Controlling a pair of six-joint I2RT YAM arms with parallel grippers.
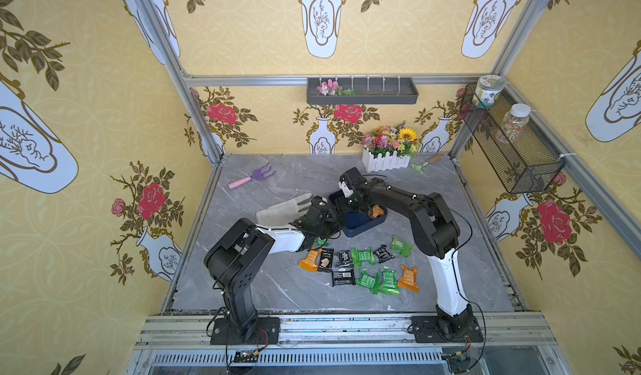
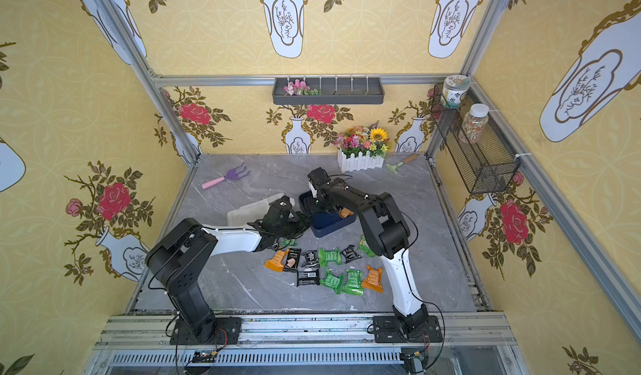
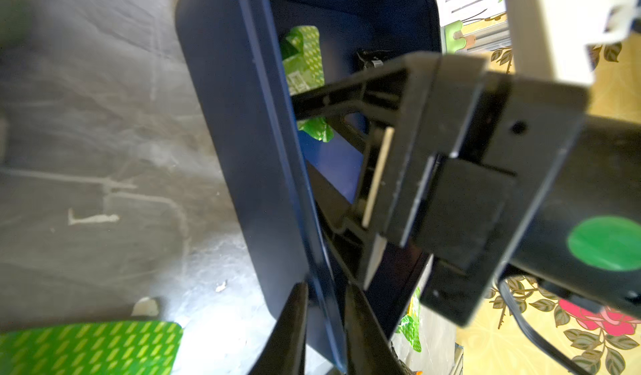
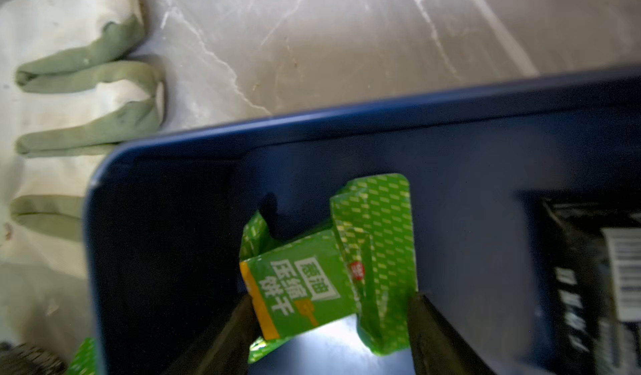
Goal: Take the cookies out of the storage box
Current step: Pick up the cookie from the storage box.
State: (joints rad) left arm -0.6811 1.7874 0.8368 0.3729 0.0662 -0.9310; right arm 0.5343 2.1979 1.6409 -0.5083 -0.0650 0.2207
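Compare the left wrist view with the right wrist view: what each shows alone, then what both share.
Left wrist only: the left gripper clamped on the storage box wall, and the right gripper seen in part, reaching into the box. Right wrist only: the glove lying on the table beside the box. Both: the blue box and the green cookie packet inside it.

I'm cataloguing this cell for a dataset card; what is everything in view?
table: 1, grey, cell floor
box: 1, navy, table centre
boxed packets: at least 3, green, black, orange, in box
table packets: about 11, green, black, orange, before box
glove: 1, white, left of box
rake: 1, purple, back left
planter: 1, white, back right
hand tool: 1, green, beside planter
tray: 1, grey, back wall
basket: 1, black mesh, right wall
jars: 2, clear, in basket
left gripper: shut on box wall
right gripper: open around green packet
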